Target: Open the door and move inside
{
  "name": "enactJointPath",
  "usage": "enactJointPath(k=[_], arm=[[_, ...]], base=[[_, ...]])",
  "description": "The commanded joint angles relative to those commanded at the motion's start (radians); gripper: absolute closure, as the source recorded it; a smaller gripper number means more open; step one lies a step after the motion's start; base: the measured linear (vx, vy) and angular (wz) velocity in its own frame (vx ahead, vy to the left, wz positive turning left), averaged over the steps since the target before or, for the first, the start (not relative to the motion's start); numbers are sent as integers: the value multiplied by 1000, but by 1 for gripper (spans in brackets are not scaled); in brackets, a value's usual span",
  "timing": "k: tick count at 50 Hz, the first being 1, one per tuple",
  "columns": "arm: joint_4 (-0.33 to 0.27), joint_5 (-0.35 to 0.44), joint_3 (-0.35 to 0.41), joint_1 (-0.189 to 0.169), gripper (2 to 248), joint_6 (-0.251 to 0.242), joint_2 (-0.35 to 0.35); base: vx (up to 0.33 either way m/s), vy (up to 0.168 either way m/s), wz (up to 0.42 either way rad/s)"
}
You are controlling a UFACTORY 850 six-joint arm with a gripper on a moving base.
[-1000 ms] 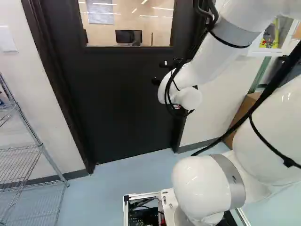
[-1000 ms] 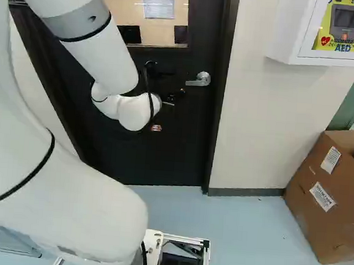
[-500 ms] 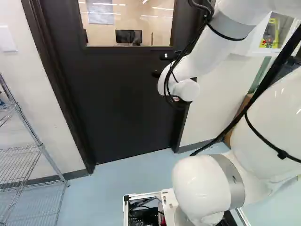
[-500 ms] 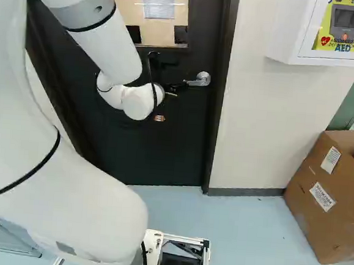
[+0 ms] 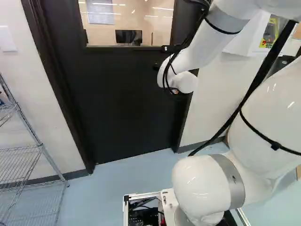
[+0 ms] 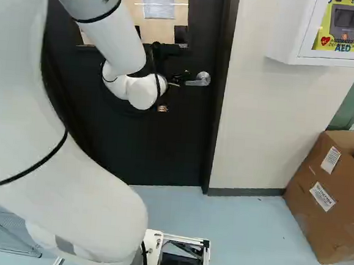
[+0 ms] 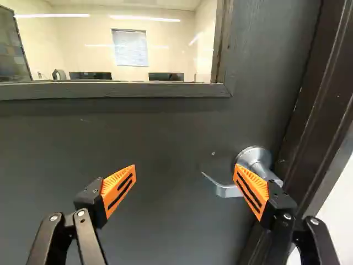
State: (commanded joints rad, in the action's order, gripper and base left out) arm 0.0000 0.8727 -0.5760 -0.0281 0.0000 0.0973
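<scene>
The black door (image 5: 122,103) with its window stands closed in its frame. Its silver lever handle (image 6: 199,79) is near the door's right edge in the right base view. There the dark gripper (image 6: 179,78) shows partly beside the handle, mostly hidden by the white wrist. In the wrist view the gripper (image 7: 185,176) is open, its orange-padded fingers wide apart with nothing gripped. One finger overlaps the handle (image 7: 227,191) and hides part of it; the lever's free end shows between the two fingers, farther ahead. Whether that finger touches the handle I cannot tell.
A wire shelf (image 5: 33,160) stands by the wall at the left of the left base view. In the right base view a white AED cabinet (image 6: 283,30) hangs on the wall right of the door, with a cardboard box (image 6: 319,199) on the floor below.
The arm has shifted, carrying the wrist and gripper upward along the door and, in the right base view, slightly right, closer to handle height. The base and the door have stayed still.
</scene>
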Motion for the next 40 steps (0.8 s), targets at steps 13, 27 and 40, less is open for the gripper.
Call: enactJointPath(k=[13, 27, 40], arm=[[0, 0, -46, 1, 3, 0, -46], [0, 0, -67, 1, 3, 0, -75], [0, 0, -78, 1, 3, 0, -114]], base=[[0, 0, 0], [0, 0, 0], [0, 0, 0]])
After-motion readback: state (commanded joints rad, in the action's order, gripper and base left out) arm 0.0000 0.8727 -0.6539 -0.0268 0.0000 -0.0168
